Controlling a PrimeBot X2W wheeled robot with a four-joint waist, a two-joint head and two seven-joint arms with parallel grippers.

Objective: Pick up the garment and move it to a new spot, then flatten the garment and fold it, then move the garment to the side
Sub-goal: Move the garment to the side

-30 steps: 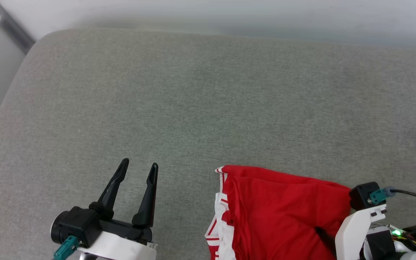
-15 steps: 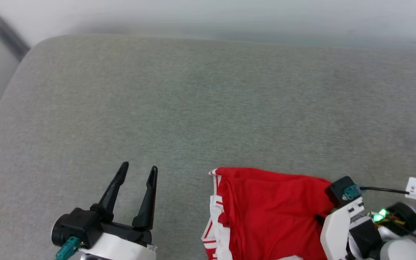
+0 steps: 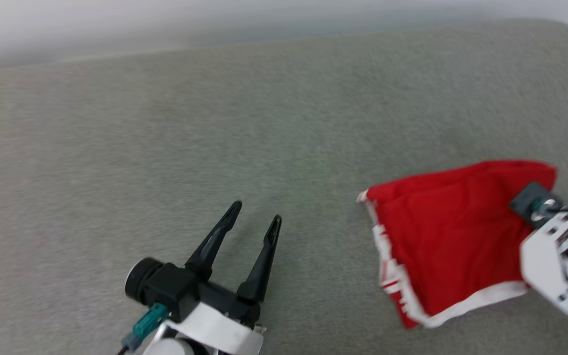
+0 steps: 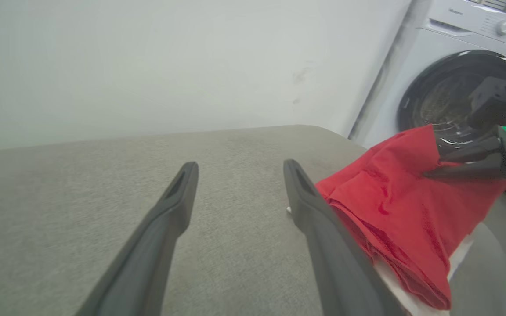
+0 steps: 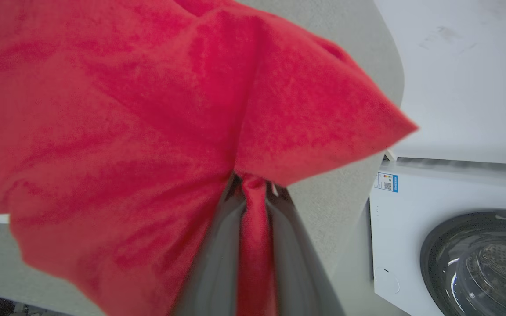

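Since the picture of a second ago the head camera has swung round, so the rail at the far left is out of its view and the rounded right corner of the grey padded tabletop (image 3: 550,44) has come in. The garment (image 3: 442,231) has changed too: it lay bunched low beside the right wrist, and now one red corner is drawn up and the cloth hangs spread out below it. In the right wrist view the right claw (image 5: 257,186) is pressed together on a thin fold of the red garment (image 5: 125,109), which runs down between its two dark fingers and billows out beyond their tips. The left wrist view shows the same grip from the side, with the right claw (image 4: 433,166) pinching the upper corner of the garment (image 4: 402,210) in front of a white washing machine (image 4: 455,87) with a dark round door. The garment is at the right side of the tabletop, near its right edge, with striped red-and-white trim down its left side and a white band along the bottom. I cannot tell whether its lowest folds touch the surface. The left claw (image 3: 256,212) stays spread and holds nothing, high over bare tabletop and well apart from the garment, fingers pointing toward the far wall (image 4: 147,66).
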